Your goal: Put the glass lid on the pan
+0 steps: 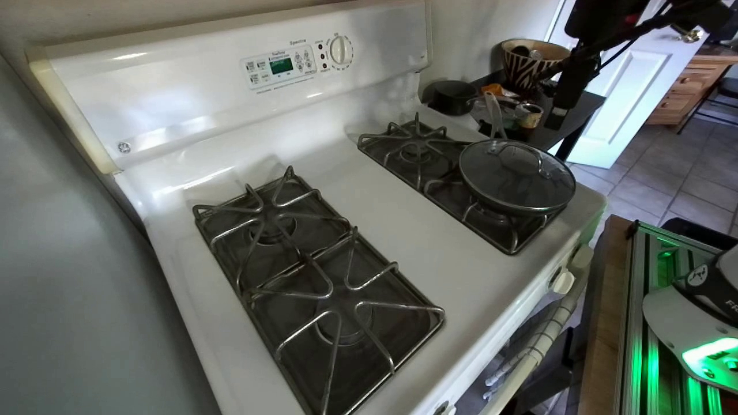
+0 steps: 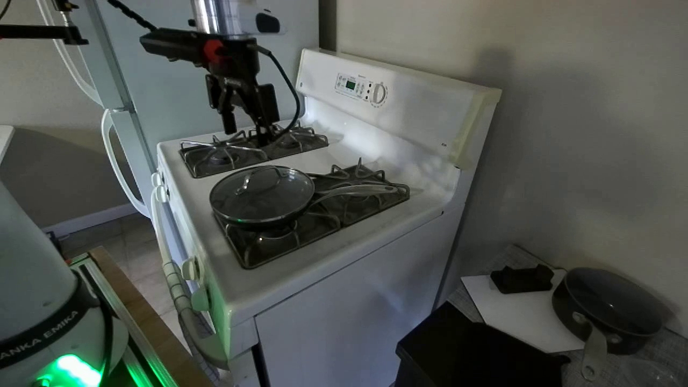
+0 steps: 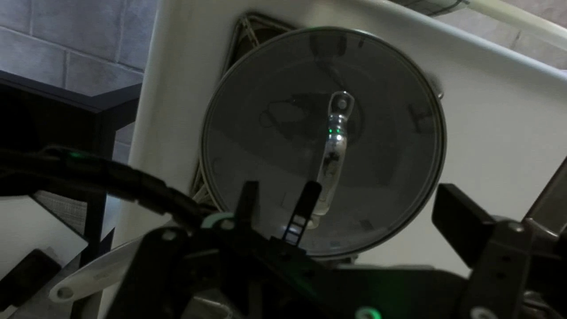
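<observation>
The round glass lid (image 1: 516, 178) has a metal rim and an arched metal handle. It lies on the dark frying pan, covering its top, in both exterior views; the lid also shows in an exterior view (image 2: 258, 196) and the wrist view (image 3: 390, 115). The pan's light handle (image 2: 359, 190) points toward the stove's back panel; it also shows in the wrist view (image 3: 95, 277). The pan stands on a front burner. My gripper (image 2: 247, 133) is open and empty, raised above the stove and apart from the lid. In the wrist view the fingers (image 3: 347, 195) are spread wide.
The white stove (image 1: 369, 202) has a second pair of burner grates (image 1: 323, 276) and a tall back panel (image 2: 398, 102). Beside it are a dark saucepan (image 2: 607, 309), a black box (image 2: 473, 349) and a patterned bowl (image 1: 533, 60). A cable (image 3: 133, 181) crosses the wrist view.
</observation>
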`<action>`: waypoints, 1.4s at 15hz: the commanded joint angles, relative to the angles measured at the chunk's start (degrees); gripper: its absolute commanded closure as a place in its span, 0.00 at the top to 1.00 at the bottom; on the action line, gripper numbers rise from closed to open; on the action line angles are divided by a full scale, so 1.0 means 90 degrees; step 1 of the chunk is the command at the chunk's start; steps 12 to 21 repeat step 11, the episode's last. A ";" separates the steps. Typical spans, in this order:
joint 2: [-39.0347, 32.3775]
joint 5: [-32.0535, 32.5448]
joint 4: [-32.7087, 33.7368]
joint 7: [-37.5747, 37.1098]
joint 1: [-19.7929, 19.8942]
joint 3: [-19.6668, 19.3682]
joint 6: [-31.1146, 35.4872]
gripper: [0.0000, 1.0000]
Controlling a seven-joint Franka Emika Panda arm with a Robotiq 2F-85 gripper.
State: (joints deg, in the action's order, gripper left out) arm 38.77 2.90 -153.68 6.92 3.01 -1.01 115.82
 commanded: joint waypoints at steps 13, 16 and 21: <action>0.0282 0.0136 0.0472 -0.1081 -0.0166 0.0542 -0.0306 1.00; 0.0282 0.0136 0.0472 -0.1081 -0.0166 0.0542 -0.0306 1.00; 0.0282 0.0136 0.0472 -0.1081 -0.0166 0.0542 -0.0306 1.00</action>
